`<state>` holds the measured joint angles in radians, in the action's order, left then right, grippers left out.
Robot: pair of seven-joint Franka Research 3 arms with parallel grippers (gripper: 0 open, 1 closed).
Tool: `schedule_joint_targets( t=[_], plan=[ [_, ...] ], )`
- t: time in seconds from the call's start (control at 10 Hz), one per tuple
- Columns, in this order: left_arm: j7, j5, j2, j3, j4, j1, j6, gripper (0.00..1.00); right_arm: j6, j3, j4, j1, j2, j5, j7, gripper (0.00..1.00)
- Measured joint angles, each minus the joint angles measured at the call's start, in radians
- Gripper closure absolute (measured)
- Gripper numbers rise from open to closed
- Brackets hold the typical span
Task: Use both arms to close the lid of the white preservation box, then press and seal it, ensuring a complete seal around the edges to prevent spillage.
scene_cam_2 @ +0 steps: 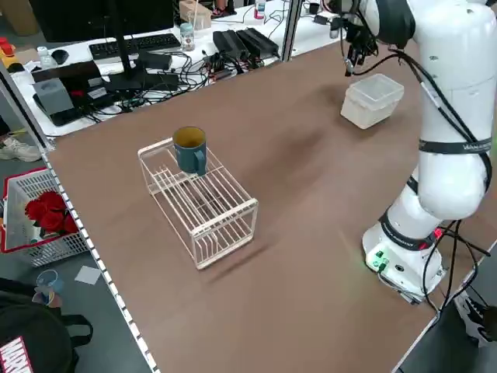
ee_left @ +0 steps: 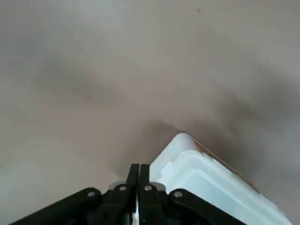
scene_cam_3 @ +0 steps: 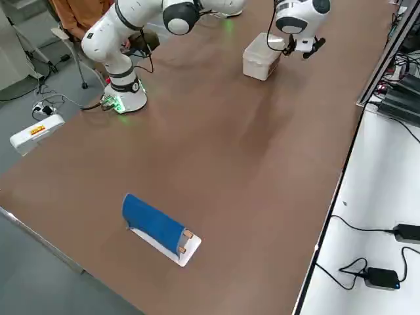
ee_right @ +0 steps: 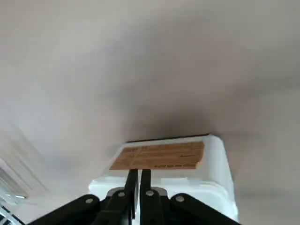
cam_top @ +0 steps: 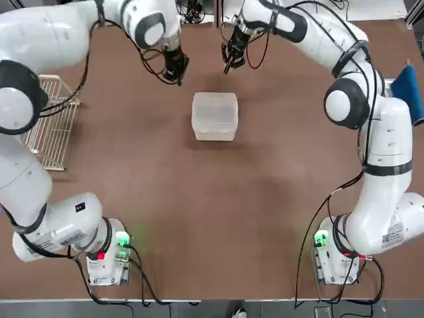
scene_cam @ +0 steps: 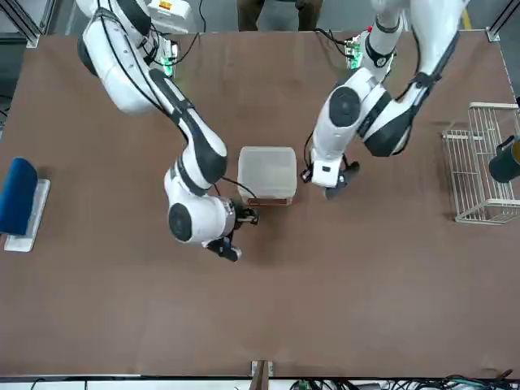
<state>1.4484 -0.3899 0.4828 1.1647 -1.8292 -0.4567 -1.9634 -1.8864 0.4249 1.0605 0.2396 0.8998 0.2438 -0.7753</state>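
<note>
The white preservation box (cam_top: 214, 118) stands mid-table with its lid (cam_top: 214, 108) lying flat on top; I cannot tell whether the edges are pressed tight. Both grippers hang just past the box's far side, clear of it. My left gripper (cam_top: 176, 74) is off the far left corner and is shut with nothing in it; the left wrist view shows its fingers (ee_left: 133, 174) pressed together above a box corner (ee_left: 206, 180). My right gripper (cam_top: 231, 63) is off the far right side, also shut and empty; the right wrist view looks down on the box's brown label (ee_right: 161, 155).
A white wire rack (cam_top: 52, 126) holding a blue mug (scene_cam_2: 190, 149) sits at the left edge. A blue-topped tray (cam_top: 412, 99) lies at the right edge. Beyond the table's far edge is a desk with cables and a keyboard (scene_cam_2: 140, 47).
</note>
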Motion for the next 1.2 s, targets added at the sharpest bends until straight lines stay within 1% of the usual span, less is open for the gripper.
schedule_joint_targets(
  t=[0.1, 0.2, 0.3, 0.4, 0.5, 0.6, 0.7, 0.8, 0.9, 1.0, 1.2],
  plan=[
    [-0.017, -0.005, -0.003, 0.069, 0.005, -0.088, 0.031, 0.90, 0.036, -0.002, -0.006, -0.039, -0.032, -0.001, 0.000, 0.85],
    [-0.030, -0.009, -0.006, 0.110, 0.029, -0.140, 0.083, 0.78, 0.079, -0.006, -0.010, -0.085, -0.077, -0.004, 0.004, 0.69],
    [-0.047, -0.011, -0.007, 0.123, 0.078, -0.153, 0.157, 0.62, 0.120, -0.027, -0.013, -0.121, -0.134, -0.008, 0.041, 0.64],
    [-0.062, -0.012, -0.009, 0.126, 0.135, -0.151, 0.234, 0.49, 0.157, -0.076, -0.013, -0.137, -0.196, -0.008, 0.107, 0.59],
    [-0.087, -0.015, -0.012, 0.125, 0.186, -0.150, 0.304, 0.33, 0.178, -0.130, -0.009, -0.140, -0.250, -0.008, 0.162, 0.44],
    [-0.137, -0.018, -0.017, 0.114, 0.241, -0.150, 0.378, 0.19, 0.183, -0.181, 0.006, -0.139, -0.302, -0.020, 0.191, 0.29],
    [-0.212, -0.017, -0.026, 0.081, 0.300, -0.148, 0.443, 0.04, 0.184, -0.219, 0.037, -0.139, -0.356, -0.051, 0.207, 0.16],
    [-0.284, 0.002, -0.041, 0.031, 0.353, -0.143, 0.478, 0.00, 0.184, -0.251, 0.077, -0.138, -0.413, -0.081, 0.213, 0.01],
    [-0.357, 0.054, -0.076, -0.048, 0.382, -0.125, 0.489, 0.00, 0.184, -0.292, 0.124, -0.137, -0.474, -0.094, 0.214, 0.00],
    [-0.460, 0.139, -0.135, -0.181, 0.394, -0.069, 0.490, 0.00, 0.188, -0.344, 0.177, -0.138, -0.538, -0.097, 0.241, 0.00],
    [-0.730, 0.308, -0.268, -0.526, 0.400, 0.115, 0.495, 0.00, 0.197, -0.442, 0.310, -0.146, -0.673, -0.099, 0.416, 0.00]
  ],
)
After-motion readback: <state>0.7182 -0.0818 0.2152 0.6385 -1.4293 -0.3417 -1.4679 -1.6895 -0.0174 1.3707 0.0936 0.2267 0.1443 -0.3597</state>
